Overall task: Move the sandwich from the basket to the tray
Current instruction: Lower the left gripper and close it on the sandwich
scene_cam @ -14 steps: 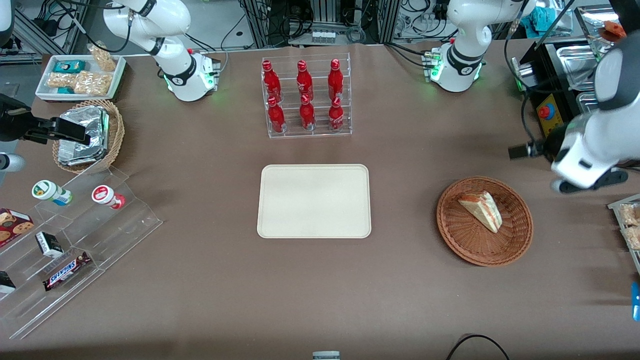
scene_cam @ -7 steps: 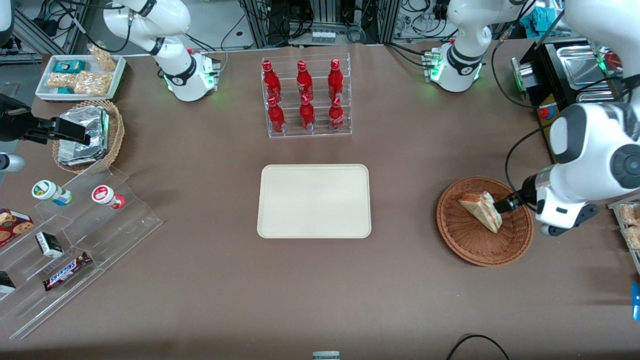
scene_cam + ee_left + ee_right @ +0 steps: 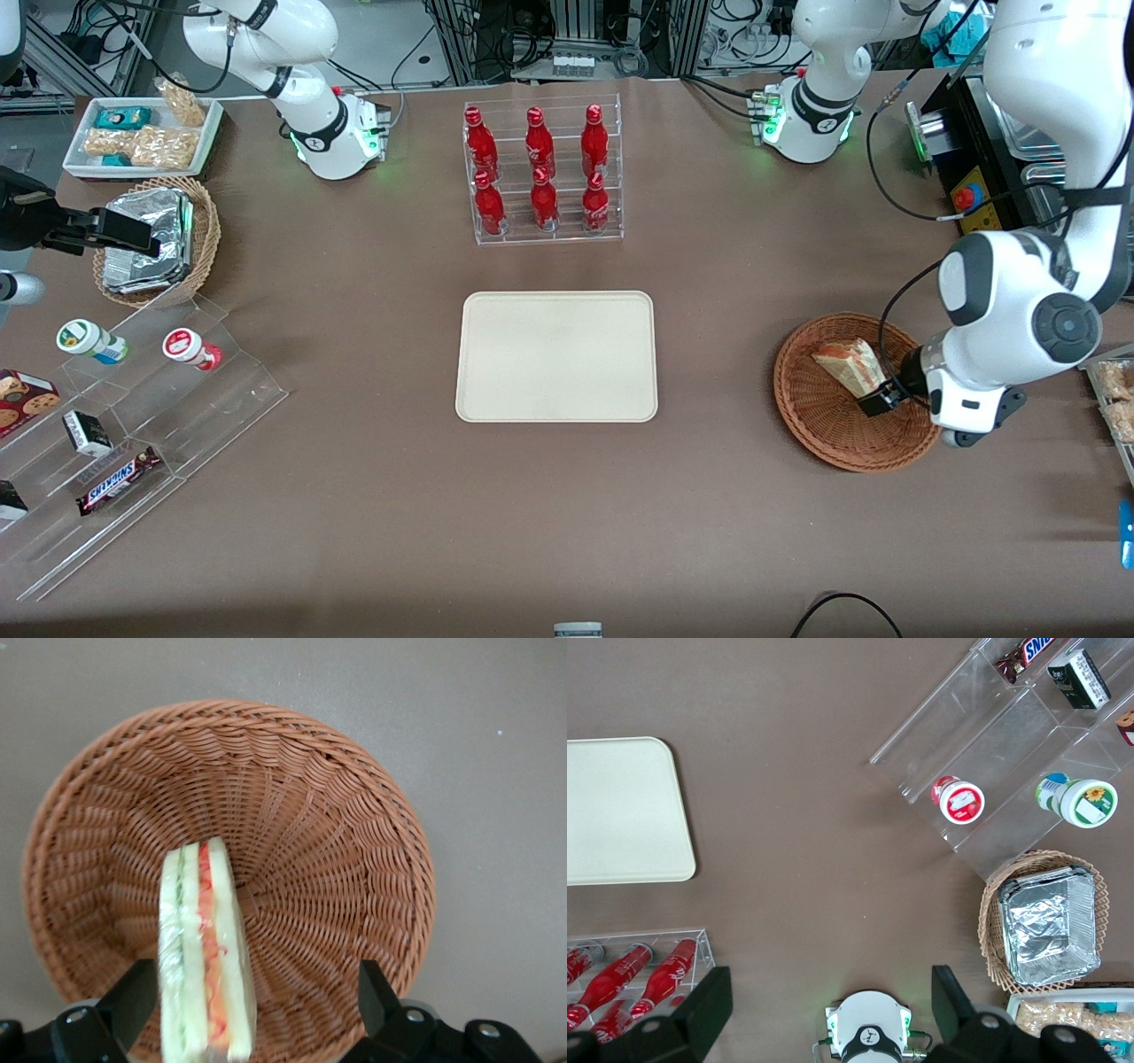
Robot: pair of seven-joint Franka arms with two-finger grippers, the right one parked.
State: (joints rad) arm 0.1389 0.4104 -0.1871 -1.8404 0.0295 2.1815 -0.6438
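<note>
Hand (image 3: pixel 252 1005) open well above sandwich (image 3: pixel 204 957) in basket (image 3: pixel 354 815).

Recorded basket (image 3: pixel 354 842) as rough woven wicker, reddish-brown, with a faint sheen. Noted sandwich (image 3: pixel 202 957) wrapped in clear glossy film over soft white bread. Logged gripper (image 3: pixel 252 1001) descending over basket, sandwich below its fingers (image 3: pixel 133 1001), these of matt black plastic and spread apart; arm shell (image 3: pixel 1019 301) glossy white. Found tray (image 3: pixel 556 354) smooth, matt, cream. Found counter (image 3: pixel 709 532) covered in matt brown sheet. Observed glossy red bottles (image 3: pixel 540 168) in clear acrylic rack (image 3: pixel 611 232); crinkled shiny foil (image 3: pixel 146 235) in pale wicker.
</note>
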